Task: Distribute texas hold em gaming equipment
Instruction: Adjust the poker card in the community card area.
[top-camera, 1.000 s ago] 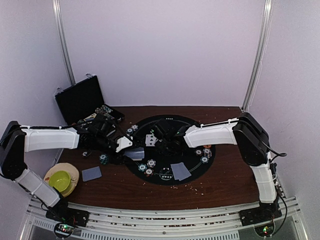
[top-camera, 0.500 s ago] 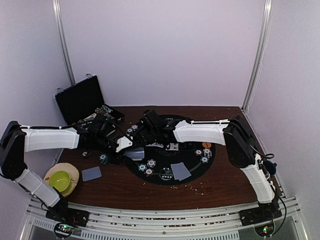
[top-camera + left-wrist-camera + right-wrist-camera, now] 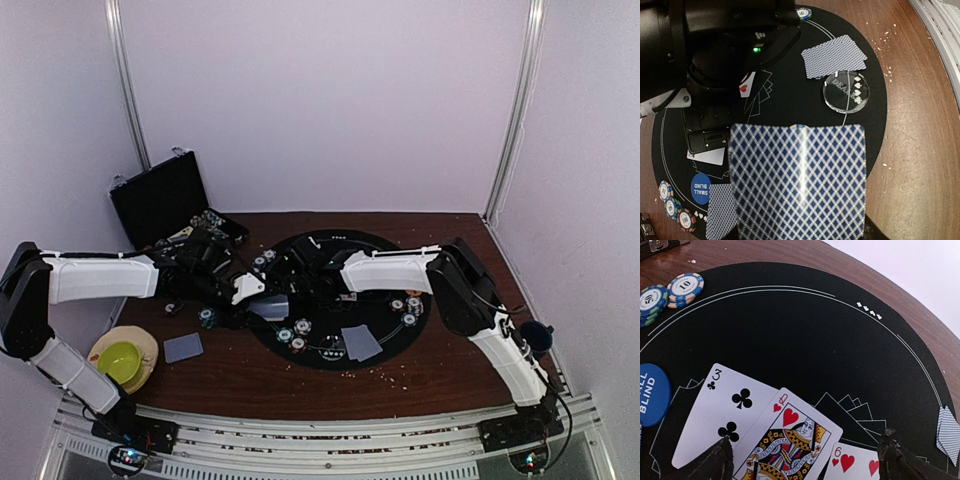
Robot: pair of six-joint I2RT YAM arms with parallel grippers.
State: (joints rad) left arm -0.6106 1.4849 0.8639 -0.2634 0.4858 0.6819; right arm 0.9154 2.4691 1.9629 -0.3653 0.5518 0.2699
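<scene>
Blue-backed playing cards (image 3: 800,185) are clenched back-up in my left hand (image 3: 247,293) at the left side of the black mat (image 3: 790,325), evidently as dealing stock, while my right hand (image 3: 805,454) hangs released over the face-up three of clubs (image 3: 725,412), queen of hearts (image 3: 790,442) and six of hearts (image 3: 852,462) laid mid-mat.

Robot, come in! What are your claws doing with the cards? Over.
Left claw shut on blue-backed cards. Right claw open over face-up three of clubs, queen of hearts, six of hearts. Right arm close ahead of held cards.
</scene>
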